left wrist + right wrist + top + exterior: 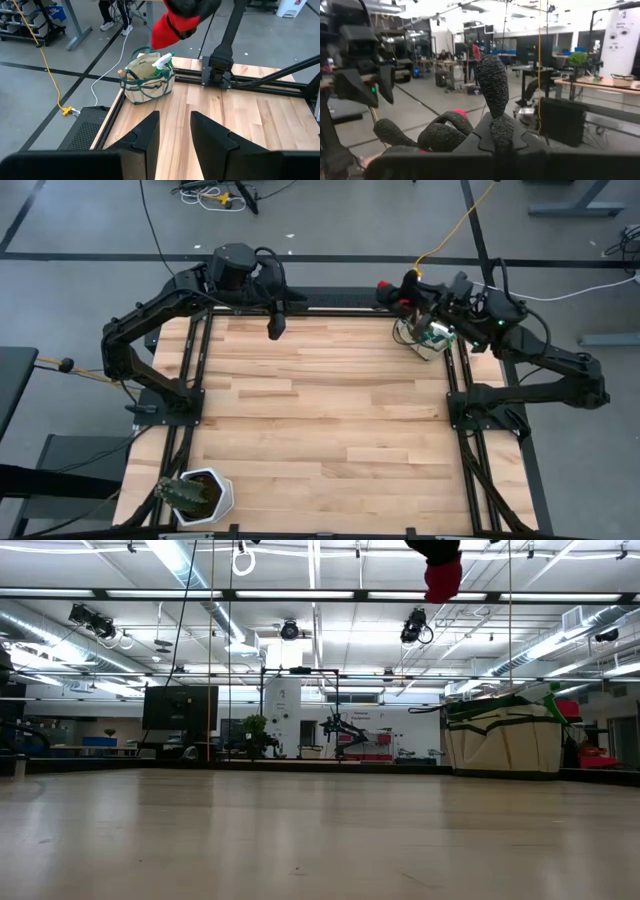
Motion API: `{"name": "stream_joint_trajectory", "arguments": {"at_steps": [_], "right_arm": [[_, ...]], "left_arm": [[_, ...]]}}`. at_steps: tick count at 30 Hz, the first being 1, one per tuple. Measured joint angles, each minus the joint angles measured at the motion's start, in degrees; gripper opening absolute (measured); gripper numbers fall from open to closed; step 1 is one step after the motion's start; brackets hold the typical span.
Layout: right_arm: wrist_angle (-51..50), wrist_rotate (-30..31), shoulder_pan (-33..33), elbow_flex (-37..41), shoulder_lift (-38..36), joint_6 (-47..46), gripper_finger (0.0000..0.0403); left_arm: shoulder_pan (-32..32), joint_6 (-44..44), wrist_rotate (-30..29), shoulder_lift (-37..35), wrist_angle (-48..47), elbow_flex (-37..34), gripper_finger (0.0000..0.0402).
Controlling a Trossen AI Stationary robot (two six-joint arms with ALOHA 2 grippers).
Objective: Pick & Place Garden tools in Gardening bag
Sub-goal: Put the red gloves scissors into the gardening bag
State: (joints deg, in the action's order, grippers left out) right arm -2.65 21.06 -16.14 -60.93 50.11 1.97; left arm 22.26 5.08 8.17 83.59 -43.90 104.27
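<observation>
- Clamping the red glove [170,27], the right pincer [412,292] sits closed on it, high above the table's far right corner; the glove's dark textured fingers [492,85] fill the right wrist view, curling up in front of that pincer.
- In the low view the glove [442,575] hangs from the top edge, well clear of the table [320,410].
- Directly below and just beside that pincer stands the gardening bag [425,340], a beige canvas tote with green trim, at the table's corner against the frame rail.
- Inside the bag, the left wrist view shows the green watering vessel [164,62] with its pale nozzle and a wooden tool handle [124,75] poking out at the rim.
- The left pincer [276,325] hovers over the far edge of the table, well apart from the right pincer and the bag, its jaws parted a little with nothing between them; its fingers [142,137] point toward the bag.
- Farthest from both pincers, at the near left corner, sits a white pot [215,498] with a dark plant.
</observation>
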Motion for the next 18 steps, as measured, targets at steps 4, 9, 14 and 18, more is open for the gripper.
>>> {"name": "stream_joint_trajectory", "arguments": {"at_steps": [4,9,14,18], "right_arm": [[-3.52,1.01,-0.09,0.00,-1.80,-0.02,0.0000],[-7.48,1.05,-0.43,0.00,-3.90,0.00,0.0000],[-10.27,3.54,-0.59,0.00,-5.73,0.01,0.0000],[-12.31,4.27,-0.59,0.00,-7.21,-0.45,0.0000]], "left_arm": [[0.00,0.00,-0.01,0.00,0.00,0.00,0.0115],[0.00,0.00,-0.01,0.00,-0.03,0.00,0.0115],[0.00,0.00,-0.01,-0.04,-0.04,0.00,0.0115],[0.07,0.03,-0.92,-0.78,-0.07,0.09,0.0115]]}}
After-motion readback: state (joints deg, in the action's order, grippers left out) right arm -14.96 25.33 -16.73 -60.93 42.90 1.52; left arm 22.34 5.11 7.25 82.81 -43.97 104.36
